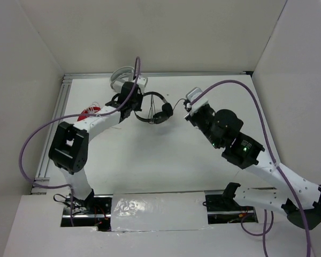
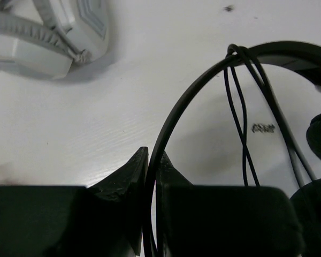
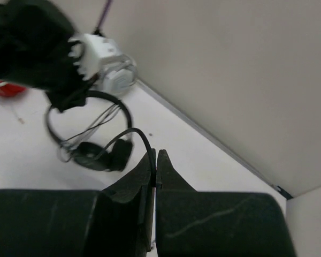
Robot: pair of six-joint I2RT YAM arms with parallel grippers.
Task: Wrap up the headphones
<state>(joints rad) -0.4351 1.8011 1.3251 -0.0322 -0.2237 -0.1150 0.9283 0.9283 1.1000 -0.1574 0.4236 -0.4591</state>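
The left gripper (image 1: 135, 107) clamped the headband of the headphones (image 1: 161, 116), which hung above the table (image 1: 150, 160). Their cable (image 1: 175, 106) ran to the right gripper (image 1: 187, 110). White headphones (image 1: 120, 75) lay behind. Red headphones (image 1: 89, 113) lay partly hidden by the left arm.

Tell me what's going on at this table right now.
Two robot arms are working on the black headphones. The left gripper is shut on the thin headband and holds it over the table. The right gripper is pinching the cable a little way off to the side. A few strands of cable already hang over the headband. White headphones lie just behind, untouched.
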